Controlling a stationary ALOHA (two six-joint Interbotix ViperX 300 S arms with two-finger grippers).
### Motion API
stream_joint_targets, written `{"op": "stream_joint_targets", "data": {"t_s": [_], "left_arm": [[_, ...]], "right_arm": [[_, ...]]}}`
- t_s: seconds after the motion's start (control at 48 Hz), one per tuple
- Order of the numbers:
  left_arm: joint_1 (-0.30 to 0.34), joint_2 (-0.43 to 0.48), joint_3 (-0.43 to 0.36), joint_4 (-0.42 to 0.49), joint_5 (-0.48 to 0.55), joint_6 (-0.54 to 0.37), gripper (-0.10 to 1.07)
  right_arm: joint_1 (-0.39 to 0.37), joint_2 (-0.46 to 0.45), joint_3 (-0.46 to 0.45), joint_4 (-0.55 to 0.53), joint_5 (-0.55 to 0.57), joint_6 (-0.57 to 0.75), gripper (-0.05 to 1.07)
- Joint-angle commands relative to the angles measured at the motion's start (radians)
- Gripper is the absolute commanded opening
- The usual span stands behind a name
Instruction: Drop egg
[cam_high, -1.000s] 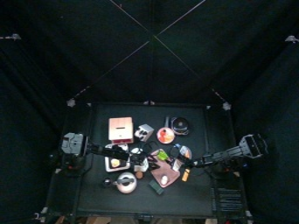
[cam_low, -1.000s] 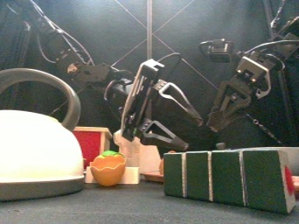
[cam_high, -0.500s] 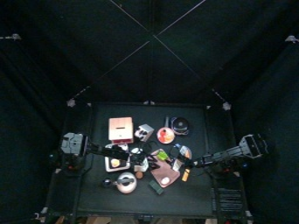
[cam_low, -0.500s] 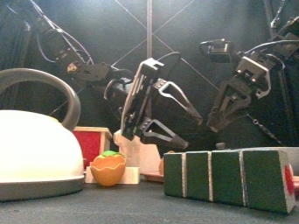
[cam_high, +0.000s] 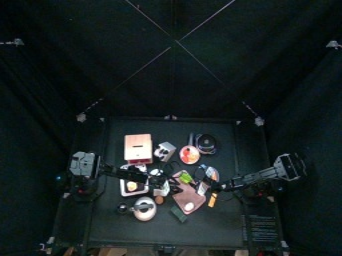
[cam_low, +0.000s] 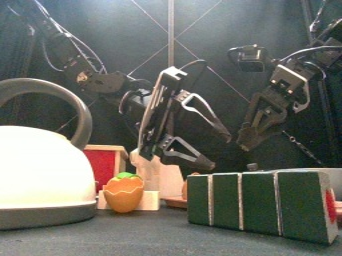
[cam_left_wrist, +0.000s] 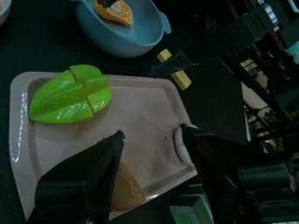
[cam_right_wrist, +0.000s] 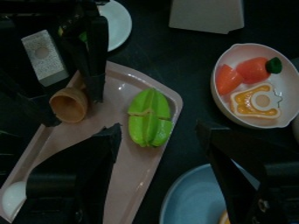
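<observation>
A fried egg toy (cam_right_wrist: 256, 102) lies in a white dish (cam_right_wrist: 284, 109) with red pieces beside it, shown in the right wrist view. My right gripper (cam_right_wrist: 158, 153) is open and empty over a pink board (cam_right_wrist: 87, 162), near a green fruit (cam_right_wrist: 149, 116). My left gripper (cam_left_wrist: 152, 149) is open over the same board (cam_left_wrist: 146, 105), with the green fruit (cam_left_wrist: 70, 96) ahead of it. A hollow brown half-shell lies on the board under the left gripper. In the front view both grippers, left (cam_low: 167, 150) and right (cam_low: 261, 130), hang above the table.
A blue bowl (cam_left_wrist: 122, 26) with an orange piece sits beside the board. In the front view a white kettle (cam_low: 40, 175) stands at the left, a small orange toy (cam_low: 124, 192) beside it, and green blocks (cam_low: 261, 200) at the right. Several items crowd the table (cam_high: 160, 225).
</observation>
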Motion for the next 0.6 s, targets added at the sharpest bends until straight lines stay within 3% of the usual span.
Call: {"op": "stream_joint_targets", "data": {"t_s": [0.0,0.479,0.583], "left_arm": [[0.003,-0.037,-0.011,0.0,-0.002,0.002,0.9],[0.005,-0.037,-0.005,0.0,0.0,0.002,0.9],[0.005,-0.046,0.005,0.0,0.0,0.002,0.9]], "right_arm": [[0.0,-0.011,-0.009,-0.002,0.003,0.003,0.98],[0.006,-0.009,-0.002,0.017,-0.009,0.003,0.98],[0.035,-0.015,-0.002,0.052,-0.037,0.0,0.98]]}}
